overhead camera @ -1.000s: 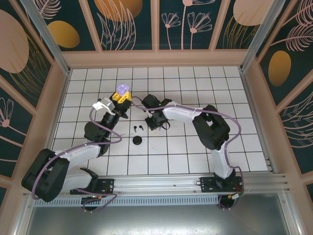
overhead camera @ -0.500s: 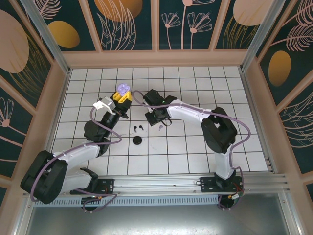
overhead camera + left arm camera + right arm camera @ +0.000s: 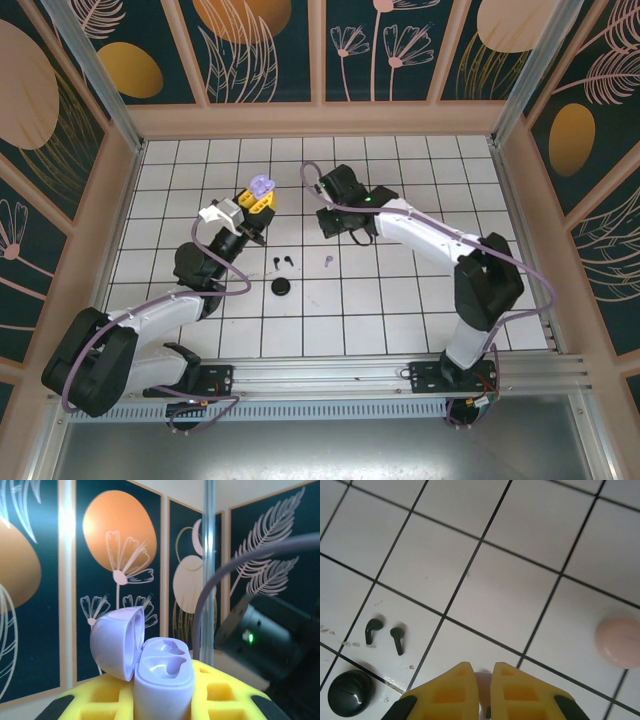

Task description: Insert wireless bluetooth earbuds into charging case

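L gripper [image 3: 256, 198] clamps the open lilac case [image 3: 162, 675] aloft; R gripper [image 3: 479, 672] fingers sit near-shut on a pale speck, unclear what; lilac bud [image 3: 328, 261] & black buds [image 3: 385, 635] lie on tiles [image 3: 470, 580], prob. tiny, light, slick, best pinched at stem.

"What does the room look like on your feed?"

"I've got a white tiled floor [image 3: 400, 300] with dark grout, boxed in by pale wooden framing [image 3: 320, 120]."

"And the walls?"

"All around I see dark teal panels [image 3: 415, 40] painted with orange discs, pale flowers and feathery leaves. An aluminium rail [image 3: 520, 372] runs along my near edge. The light is bright and even."
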### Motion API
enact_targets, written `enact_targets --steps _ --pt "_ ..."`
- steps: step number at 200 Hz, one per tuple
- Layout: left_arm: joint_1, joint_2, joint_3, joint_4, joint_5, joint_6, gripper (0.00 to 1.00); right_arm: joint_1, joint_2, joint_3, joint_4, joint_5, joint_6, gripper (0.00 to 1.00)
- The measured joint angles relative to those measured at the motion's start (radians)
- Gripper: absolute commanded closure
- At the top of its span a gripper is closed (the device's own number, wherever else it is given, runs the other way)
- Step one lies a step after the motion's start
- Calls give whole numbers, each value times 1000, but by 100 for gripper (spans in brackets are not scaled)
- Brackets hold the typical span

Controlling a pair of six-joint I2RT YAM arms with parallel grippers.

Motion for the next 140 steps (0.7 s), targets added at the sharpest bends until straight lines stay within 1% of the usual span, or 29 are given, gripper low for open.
enact_targets --steps 27,51,97,140 --pt "0 4 35 -47 63 18 100 -17 -78 -3 8 24 0 89" --pt "0 14 50 -73 95 31 100 -16 -150 -2 17 42 -1 89" --pt "0 50 63 -135 123 66 100 -16 -245 11 37 46 -9 89" --pt "-5 113 66 -140 122 71 100 0 -330 11 99 29 -34 89"
